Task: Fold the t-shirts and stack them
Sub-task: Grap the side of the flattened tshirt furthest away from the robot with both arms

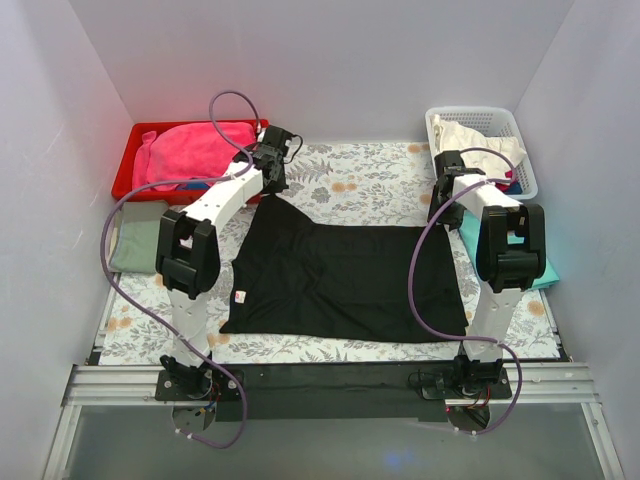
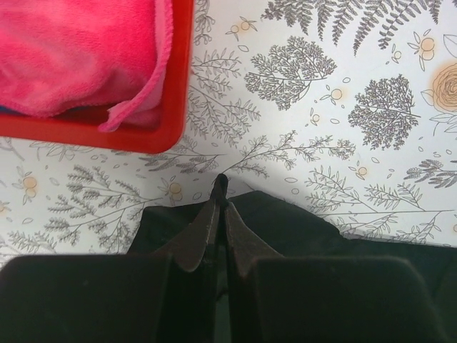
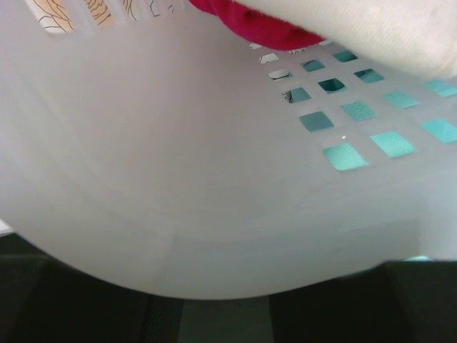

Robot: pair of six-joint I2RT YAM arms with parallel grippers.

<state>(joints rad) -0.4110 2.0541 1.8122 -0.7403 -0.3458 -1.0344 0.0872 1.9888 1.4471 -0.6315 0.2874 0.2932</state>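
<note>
A large black t-shirt (image 1: 340,280) lies spread flat on the floral cloth in the middle of the table. My left gripper (image 1: 272,178) is at its far left corner, shut on a pinch of the black fabric (image 2: 300,229); in the left wrist view the left gripper (image 2: 220,196) has its fingers pressed together with the cloth tip between them. A teal t-shirt (image 1: 541,272) lies at the right, mostly under my right arm. My right gripper (image 1: 443,170) is against the white basket (image 3: 178,157); its fingertips are hidden.
A red bin (image 1: 130,172) holding pink cloth (image 1: 195,148) stands at the back left, also in the left wrist view (image 2: 143,136). A grey-green folded cloth (image 1: 135,245) lies at the left edge. The white basket (image 1: 520,150) with cream cloth is at the back right.
</note>
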